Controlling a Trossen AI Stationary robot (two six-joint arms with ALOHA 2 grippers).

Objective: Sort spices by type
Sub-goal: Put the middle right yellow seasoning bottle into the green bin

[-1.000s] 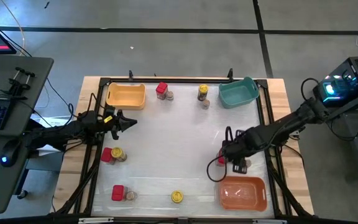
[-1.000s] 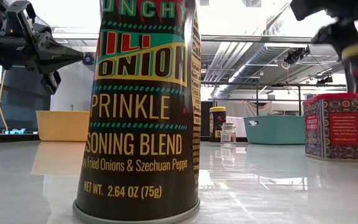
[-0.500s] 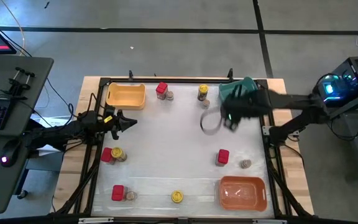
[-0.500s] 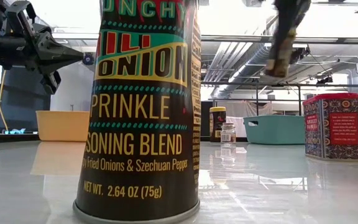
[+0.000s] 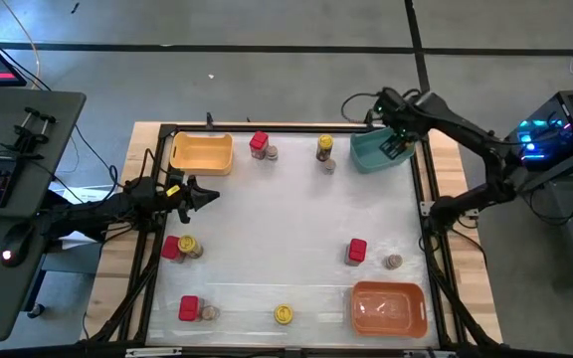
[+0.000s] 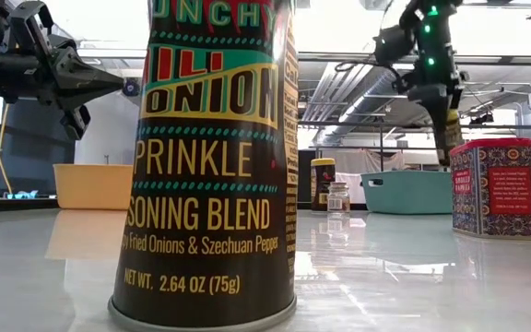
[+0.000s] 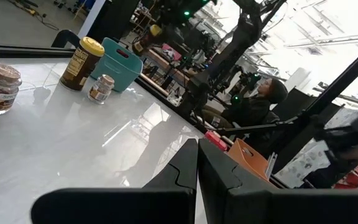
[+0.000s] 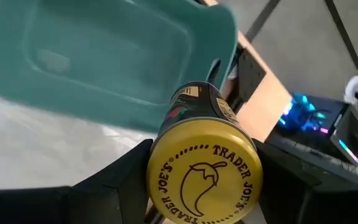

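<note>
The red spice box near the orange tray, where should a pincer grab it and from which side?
Grip the red spice box across its flat side walls, coming straight down from above. It stands upright and boxy, with open table around it; only the small jar sits nearby, apart from it.

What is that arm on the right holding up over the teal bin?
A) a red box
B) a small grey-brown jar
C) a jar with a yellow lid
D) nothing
C: the right wrist view shows the right gripper clamped on a yellow-lidded jar, with the teal tray just beyond it.

Yellow-lidded jar (image 8: 202,176) held aloft; other spices (image 5: 356,251) scattered.
</note>
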